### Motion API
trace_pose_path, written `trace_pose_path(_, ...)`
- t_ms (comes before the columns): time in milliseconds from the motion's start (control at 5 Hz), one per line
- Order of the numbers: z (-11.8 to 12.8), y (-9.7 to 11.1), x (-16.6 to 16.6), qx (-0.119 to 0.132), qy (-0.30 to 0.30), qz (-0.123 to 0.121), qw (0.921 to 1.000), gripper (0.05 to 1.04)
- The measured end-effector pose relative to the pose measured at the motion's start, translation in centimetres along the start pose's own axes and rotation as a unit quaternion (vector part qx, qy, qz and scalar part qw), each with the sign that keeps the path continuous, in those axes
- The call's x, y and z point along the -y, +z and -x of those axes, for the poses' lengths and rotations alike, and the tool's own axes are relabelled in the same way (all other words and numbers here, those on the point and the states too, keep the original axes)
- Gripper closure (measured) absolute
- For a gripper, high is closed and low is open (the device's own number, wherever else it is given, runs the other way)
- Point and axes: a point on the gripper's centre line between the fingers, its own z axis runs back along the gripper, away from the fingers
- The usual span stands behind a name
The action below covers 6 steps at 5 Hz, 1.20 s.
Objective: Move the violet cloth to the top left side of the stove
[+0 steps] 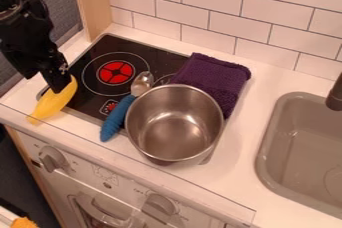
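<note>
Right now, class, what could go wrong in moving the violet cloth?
The violet cloth lies close behind the pot, so dragging it might nudge the pot into the blue-handled spoon. The gripper is right at the yellow object, which it might knock as it leaves.

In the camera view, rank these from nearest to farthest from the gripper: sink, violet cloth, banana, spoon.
Nearest to the gripper first:
1. Banana, right at it, at the stove's left edge.
2. Spoon, left of the pot.
3. Violet cloth, behind the pot, toward the stove's right.
4. Sink, far right.
</note>
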Motion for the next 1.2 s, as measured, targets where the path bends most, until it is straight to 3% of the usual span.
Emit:
trace_pose_path(200,0.2,-0.6,0.2,-0.008,0.007,0.009,0.9999,0.082)
trace_pose_path(600,-6.4,-1.0,5.1,0.015,-0.001,0.040,0.9991,0.082)
trace_pose_path(800,-10.2,-1.8,7.8,0.024,0.003,0.038,0.9990,0.082)
trace_pose_path(1200,-14.1,-5.1,14.0,0.011,-0.034,0.014,0.9993,0.082)
